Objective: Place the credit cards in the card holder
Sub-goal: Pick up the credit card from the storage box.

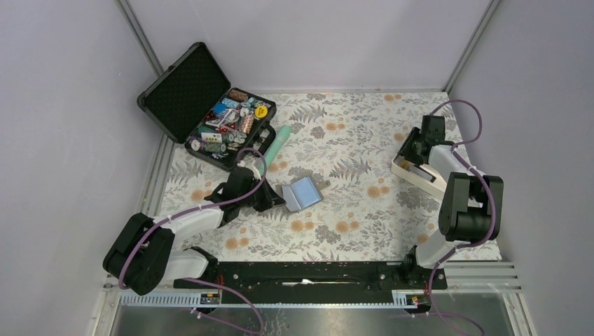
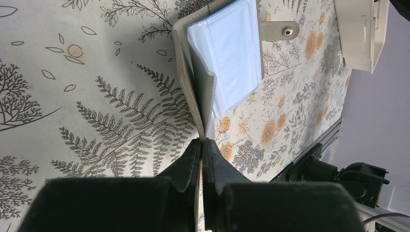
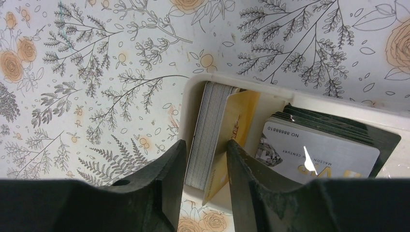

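The flowered table (image 1: 364, 210) is walled on three sides. One black case (image 1: 183, 91) sits open in the far left corner with one mint-green tube (image 1: 277, 145) just beside it, and one white tray (image 1: 410, 173) lies near the right edge. A broad run of cloth separates the tray from the single card holder (image 1: 305, 194), mid-table.

Two arms are at work. The left gripper (image 2: 202, 142) is pinched tight on the edge of the holder's grey cover, which stands propped open.

The credit cards (image 3: 208, 125) are in the tray in two batches: one upright stack faced by an orange-yellow card (image 3: 237, 116), and one leaning pile. The right gripper (image 3: 205, 147) straddles the upright stack, one finger on each side; whether it is squeezing yet, I cannot tell.
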{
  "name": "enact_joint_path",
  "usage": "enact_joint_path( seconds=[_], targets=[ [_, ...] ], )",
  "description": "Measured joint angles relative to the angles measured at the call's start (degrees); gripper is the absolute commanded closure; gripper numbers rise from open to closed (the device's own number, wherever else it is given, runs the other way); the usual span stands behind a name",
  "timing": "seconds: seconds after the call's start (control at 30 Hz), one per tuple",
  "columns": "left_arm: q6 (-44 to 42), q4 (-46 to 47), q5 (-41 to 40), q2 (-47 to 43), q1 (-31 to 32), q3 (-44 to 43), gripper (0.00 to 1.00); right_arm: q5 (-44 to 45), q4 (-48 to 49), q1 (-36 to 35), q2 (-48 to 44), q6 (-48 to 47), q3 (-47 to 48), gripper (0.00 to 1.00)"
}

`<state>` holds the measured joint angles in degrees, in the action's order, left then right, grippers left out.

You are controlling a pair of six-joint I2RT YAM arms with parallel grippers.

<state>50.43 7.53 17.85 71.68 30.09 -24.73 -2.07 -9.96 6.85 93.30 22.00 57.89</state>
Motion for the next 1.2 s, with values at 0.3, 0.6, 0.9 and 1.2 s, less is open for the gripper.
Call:
enact_joint_path(
  seconds=[0.3,0.6,0.9,1.2],
  targets=[
    [0.0,0.1,0.2,0.0,0.0,0.0,1.00,0.4,0.8,0.1,0.1,-0.1,0.0,0.76],
    [0.0,0.2,0.5,0.0,0.0,0.0,1.00,0.7,0.7,0.1,0.1,-0.2,0.0,0.85],
    [0.0,0.4,0.9,0.0,0.0,0.0,1.00,1.5,0.1,0.1,-0.9,-0.2,0.0,0.86],
    [0.0,0.3,1.1,0.0,0.0,0.0,1.00,3.9,-1.4,0.1,-3.1,-0.3,0.0,0.88]
  ],
)
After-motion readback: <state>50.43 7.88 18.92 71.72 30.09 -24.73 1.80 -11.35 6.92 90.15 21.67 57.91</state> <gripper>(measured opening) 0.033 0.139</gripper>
